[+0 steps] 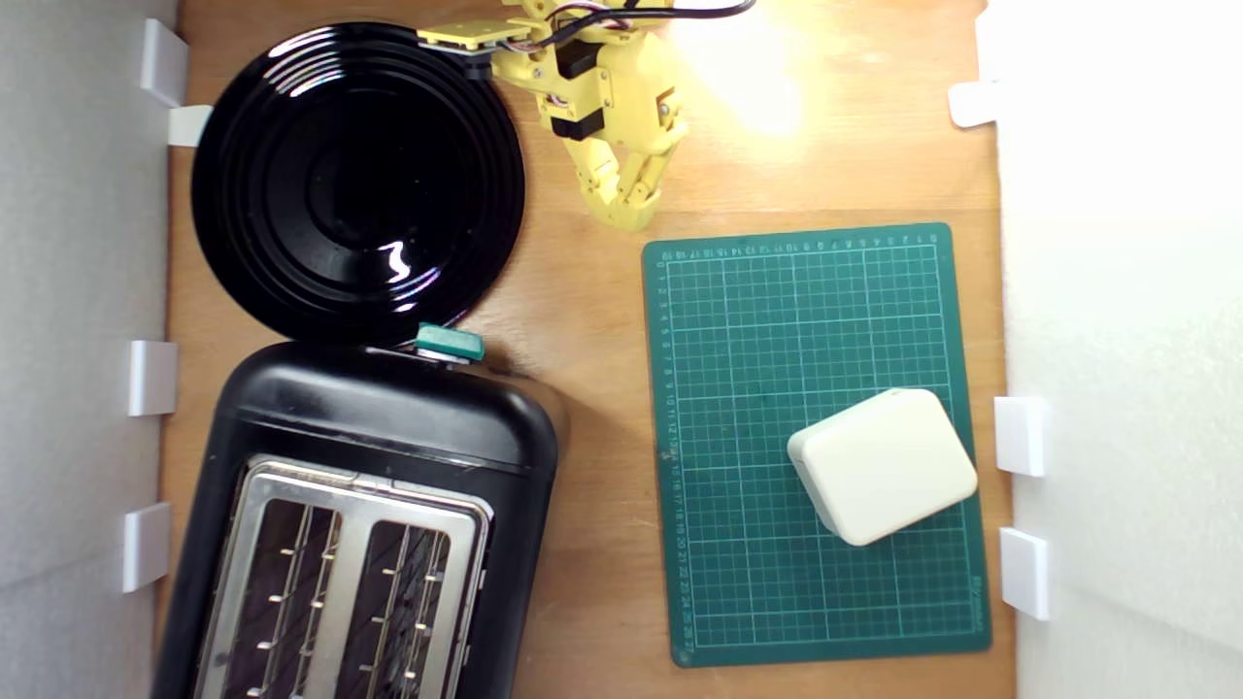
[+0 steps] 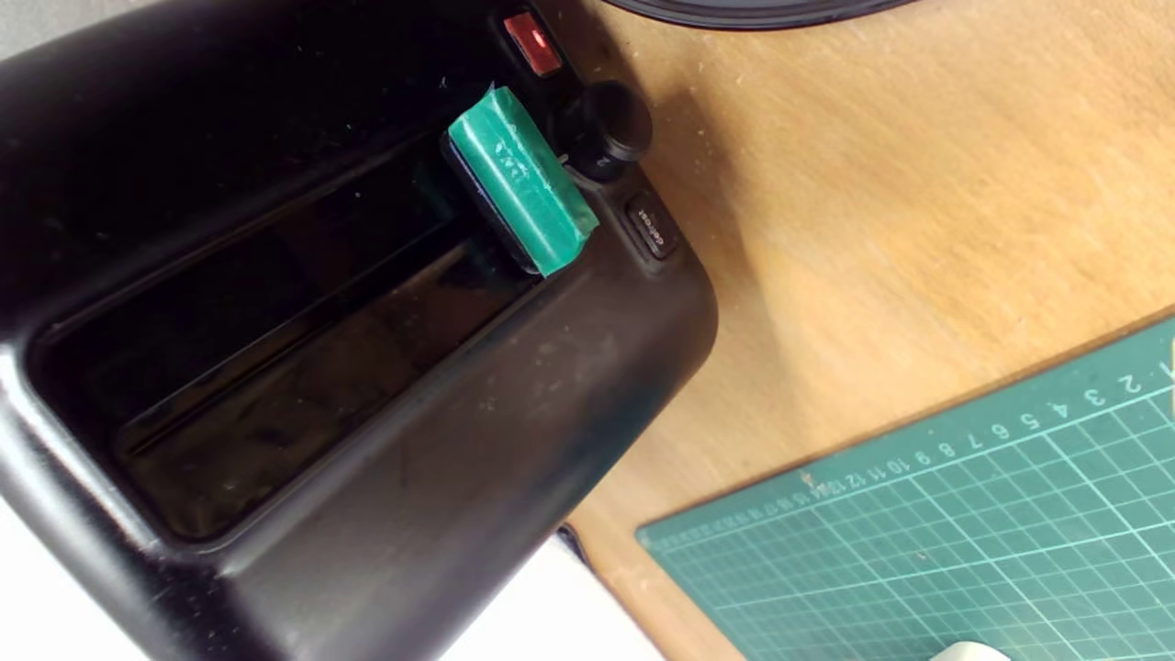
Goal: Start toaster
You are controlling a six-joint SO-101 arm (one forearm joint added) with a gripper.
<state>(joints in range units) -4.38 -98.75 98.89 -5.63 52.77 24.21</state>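
The glossy black toaster (image 1: 388, 427) fills the lower part of the exterior view's left, its silver top frame and two wire-grilled slots (image 1: 340, 573) facing up. Its small teal lever (image 1: 449, 342) sticks out of the end nearest the plate. In the wrist view the toaster's end face (image 2: 386, 477) is close, and the teal lever (image 2: 519, 179) sits at one end of its slot beside a red button (image 2: 532, 43) and a black knob (image 2: 606, 128). My yellow gripper (image 1: 626, 214) hangs at the top centre, well away from the lever, fingers together with nothing in them.
A round black ribbed plate (image 1: 357, 180) lies just behind the toaster, close to the lever. A green cutting mat (image 1: 767, 320) with a cream rounded box (image 1: 882, 464) on it covers the exterior view's right. White brackets (image 1: 153, 377) line both side walls.
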